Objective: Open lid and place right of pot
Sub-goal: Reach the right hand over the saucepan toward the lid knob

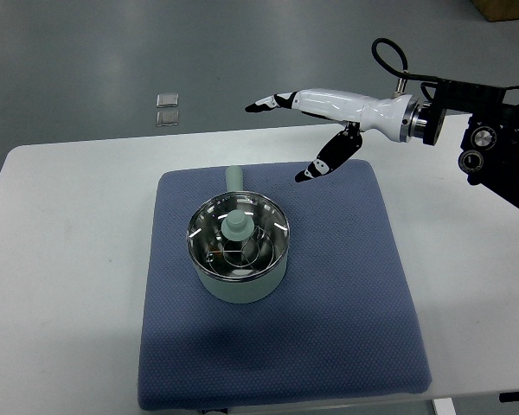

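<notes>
I am holding my right hand [316,130] in the upper right of the frame, fingers spread wide and empty. The lid [238,233] is sitting on the pot [240,281] at centre (knob upward), so I am aiming to pinch that knob squarely.

Blue mat [346,311] on white table [69,259] (two small squares [167,110] on floor).
</notes>
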`<control>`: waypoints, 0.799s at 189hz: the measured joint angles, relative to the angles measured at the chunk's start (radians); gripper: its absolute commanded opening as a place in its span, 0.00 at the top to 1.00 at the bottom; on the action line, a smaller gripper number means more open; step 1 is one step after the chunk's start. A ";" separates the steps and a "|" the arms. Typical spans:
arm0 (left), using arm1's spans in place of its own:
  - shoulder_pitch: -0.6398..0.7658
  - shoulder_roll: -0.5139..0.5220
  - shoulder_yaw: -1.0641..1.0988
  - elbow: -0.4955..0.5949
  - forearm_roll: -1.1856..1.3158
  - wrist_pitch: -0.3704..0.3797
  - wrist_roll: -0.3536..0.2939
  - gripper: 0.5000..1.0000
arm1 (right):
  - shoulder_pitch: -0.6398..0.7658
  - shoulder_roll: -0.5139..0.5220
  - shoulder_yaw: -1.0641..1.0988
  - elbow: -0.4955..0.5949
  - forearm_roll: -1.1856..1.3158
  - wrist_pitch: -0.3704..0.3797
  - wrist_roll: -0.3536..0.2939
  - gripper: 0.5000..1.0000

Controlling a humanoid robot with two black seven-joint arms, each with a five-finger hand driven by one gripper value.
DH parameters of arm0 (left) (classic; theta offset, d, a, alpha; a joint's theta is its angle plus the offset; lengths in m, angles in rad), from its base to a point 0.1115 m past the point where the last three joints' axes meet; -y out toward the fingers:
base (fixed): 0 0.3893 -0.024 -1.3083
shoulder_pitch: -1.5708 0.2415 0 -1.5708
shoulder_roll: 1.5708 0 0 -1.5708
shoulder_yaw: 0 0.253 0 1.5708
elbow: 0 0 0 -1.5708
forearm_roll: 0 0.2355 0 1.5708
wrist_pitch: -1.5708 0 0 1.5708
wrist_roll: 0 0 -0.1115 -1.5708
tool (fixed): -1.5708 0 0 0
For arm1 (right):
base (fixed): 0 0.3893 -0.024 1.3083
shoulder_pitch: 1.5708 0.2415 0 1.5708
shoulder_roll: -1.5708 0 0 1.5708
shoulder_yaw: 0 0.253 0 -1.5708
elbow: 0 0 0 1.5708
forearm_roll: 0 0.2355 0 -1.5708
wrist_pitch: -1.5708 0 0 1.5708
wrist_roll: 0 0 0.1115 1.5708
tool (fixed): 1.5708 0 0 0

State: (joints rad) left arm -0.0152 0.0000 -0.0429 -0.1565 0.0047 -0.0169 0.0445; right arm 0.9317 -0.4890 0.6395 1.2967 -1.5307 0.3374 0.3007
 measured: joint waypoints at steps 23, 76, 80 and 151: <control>0.000 0.000 0.000 0.000 0.000 0.000 0.000 0.00 | 0.052 0.005 -0.060 0.015 -0.026 0.000 0.000 0.13; 0.000 0.000 0.000 0.000 0.000 0.000 0.000 0.00 | 0.143 0.043 -0.137 0.018 -0.120 0.029 -0.001 0.16; 0.000 0.000 0.000 0.000 0.000 0.000 0.000 0.00 | 0.149 0.045 -0.142 0.018 -0.121 0.034 -0.001 0.17; 0.000 0.000 0.000 0.000 0.000 0.000 0.000 0.00 | 0.238 0.100 -0.252 0.041 -0.151 0.058 -0.002 0.26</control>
State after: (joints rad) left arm -0.0152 0.0000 -0.0429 -0.1565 0.0047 -0.0169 0.0445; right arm 1.1696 -0.3885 0.3871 1.3377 -1.6814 0.3954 0.2984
